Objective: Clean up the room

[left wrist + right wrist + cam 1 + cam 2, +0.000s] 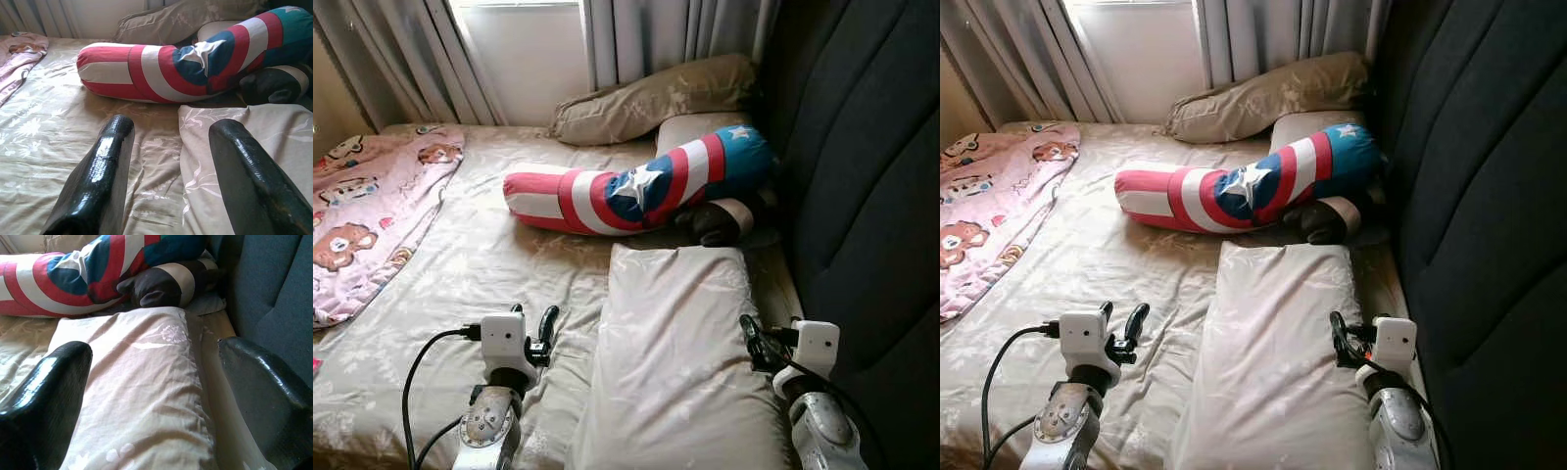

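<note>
The long beige floral-print pillow (680, 352) lay in the lower centre of the frame, beside the dark padded headboard (871, 196). The left gripper (536, 333) and right gripper (752, 343) flanked it, both spread wide and empty. The step appeared to be bed tidying. Judged next: close both on the pillow's edges, mindful of the red, white and blue bolster (636, 186) above.

grey curtains (636, 39) hang beside the dark headboard (862, 166).
</note>
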